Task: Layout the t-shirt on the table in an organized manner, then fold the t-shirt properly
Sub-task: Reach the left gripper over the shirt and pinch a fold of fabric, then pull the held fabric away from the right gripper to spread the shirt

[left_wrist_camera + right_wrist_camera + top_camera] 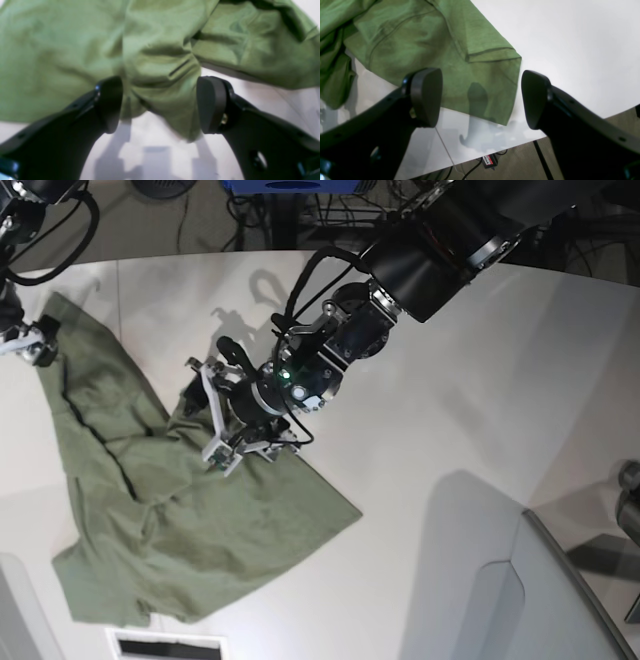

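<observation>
Both arms are black. The left end effector (160,105) has two curved matte black fingers ending in rounded rubbery pads (211,105), with a brass-coloured screw beside one pad and round holes along the finger bodies. The right end effector (481,97) is built alike. In the base view the left arm shows thick cylindrical segments, a silver ring, looping black cables, white brackets and a small green light
</observation>
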You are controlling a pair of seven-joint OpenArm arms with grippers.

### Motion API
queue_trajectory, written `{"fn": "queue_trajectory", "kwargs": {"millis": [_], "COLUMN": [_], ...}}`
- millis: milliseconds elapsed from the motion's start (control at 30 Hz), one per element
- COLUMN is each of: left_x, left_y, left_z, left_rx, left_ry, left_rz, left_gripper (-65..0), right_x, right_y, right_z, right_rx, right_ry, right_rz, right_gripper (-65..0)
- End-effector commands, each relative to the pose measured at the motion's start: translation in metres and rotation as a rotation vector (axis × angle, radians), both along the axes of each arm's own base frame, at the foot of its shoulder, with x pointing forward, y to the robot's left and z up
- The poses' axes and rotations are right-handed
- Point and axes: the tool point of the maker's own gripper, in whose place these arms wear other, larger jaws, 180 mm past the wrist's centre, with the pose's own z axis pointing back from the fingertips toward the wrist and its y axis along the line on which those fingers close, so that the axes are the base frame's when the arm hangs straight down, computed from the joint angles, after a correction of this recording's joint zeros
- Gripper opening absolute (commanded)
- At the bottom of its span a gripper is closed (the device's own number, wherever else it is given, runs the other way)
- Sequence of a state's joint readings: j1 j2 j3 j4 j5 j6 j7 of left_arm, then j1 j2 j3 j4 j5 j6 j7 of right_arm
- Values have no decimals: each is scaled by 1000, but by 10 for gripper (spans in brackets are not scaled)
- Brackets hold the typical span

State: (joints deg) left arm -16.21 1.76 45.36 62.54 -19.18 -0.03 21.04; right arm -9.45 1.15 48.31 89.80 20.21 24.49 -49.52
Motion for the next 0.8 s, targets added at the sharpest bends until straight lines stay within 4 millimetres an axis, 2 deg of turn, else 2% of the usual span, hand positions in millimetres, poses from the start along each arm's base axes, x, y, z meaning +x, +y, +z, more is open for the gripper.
{"fn": "queue_trajectory", "kwargs": {"millis": [0, 233, 367, 433, 567, 600, 633, 667, 733, 767], "left_x": [11, 8, -4, -14, -19, -18, -18, -17, -15, -12], "left_y": [-9, -9, -20, -34, -38, -37, -37, -37, -36, -36], "left_z": [16, 8, -7, -9, -17, -18, -20, -22, -24, -21], "left_rx": [-59, -122, -120, -144, -146, -146, -146, -146, -146, -154], "left_ry": [-19, 10, 62, 90, 104, 101, 100, 100, 97, 86], "left_rz": [10, 51, 26, -27, -31, -26, -22, -18, -11, -9], "left_gripper": [-209, -214, -214, -216, -221, -242, -299, -392, -622, -650], "right_x": [5, 0, 0, 0, 0, 0, 0, 0, 0, 0], "right_y": [-8, -3, -3, -3, -3, -3, -3, -3, -3, -3], "right_z": [7, -9, -10, -10, -10, -10, -10, -10, -10, -10], "right_rx": [-19, 25, 26, 26, 25, 25, 25, 25, 25, 25], "right_ry": [-26, 6, 7, 7, 5, 5, 5, 5, 5, 5], "right_rz": [-4, -11, -12, -12, -12, -12, -12, -12, -12, -12], "right_gripper": [-195, -195, -195, -195, -195, -195, -195, -195, -195, -195]}}
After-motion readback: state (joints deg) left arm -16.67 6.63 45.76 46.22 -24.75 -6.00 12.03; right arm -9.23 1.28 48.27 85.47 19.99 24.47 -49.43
